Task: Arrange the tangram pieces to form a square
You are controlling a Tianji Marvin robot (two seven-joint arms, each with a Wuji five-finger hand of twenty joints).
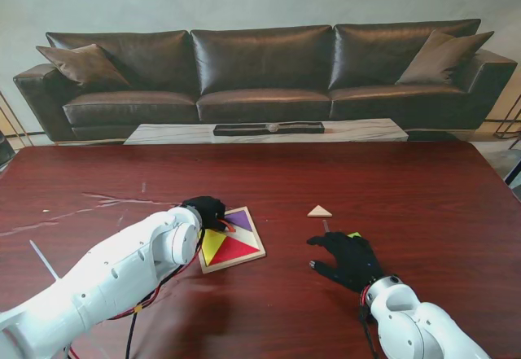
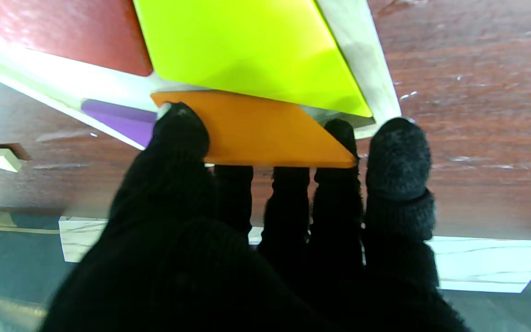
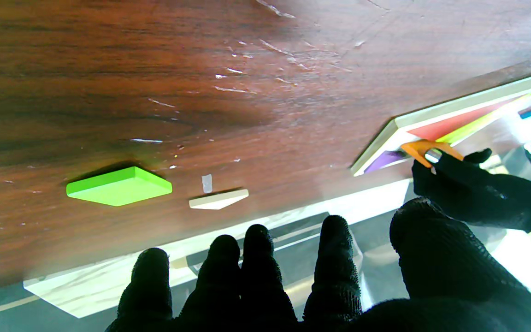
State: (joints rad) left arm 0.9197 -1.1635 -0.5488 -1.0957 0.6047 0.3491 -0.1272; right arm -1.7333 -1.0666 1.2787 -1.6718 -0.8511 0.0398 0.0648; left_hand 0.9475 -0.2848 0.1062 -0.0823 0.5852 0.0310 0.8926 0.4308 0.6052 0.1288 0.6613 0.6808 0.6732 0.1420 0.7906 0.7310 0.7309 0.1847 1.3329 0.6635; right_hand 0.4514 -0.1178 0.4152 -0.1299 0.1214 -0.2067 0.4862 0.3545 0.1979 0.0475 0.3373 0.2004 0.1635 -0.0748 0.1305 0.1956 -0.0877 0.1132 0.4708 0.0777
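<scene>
Right hand: the black-gloved right hand (image 3: 293, 281) hovers with fingers spread, holding nothing, apart from the dark red wooden tabletop (image 3: 155, 69).
Green piece: a flat bright green square tangram piece (image 3: 119, 186) lies on the tabletop.
Pale piece: a small cream triangular piece (image 3: 218, 198) lies just beside the green piece, not touching it.
Tray: a pale wooden square tray (image 3: 450, 110), well apart from the green piece, holds red, yellow and purple pieces.
Left hand: the black-gloved left hand (image 3: 477, 189) pinches an orange flat piece (image 3: 424, 148) at the tray's edge.
</scene>
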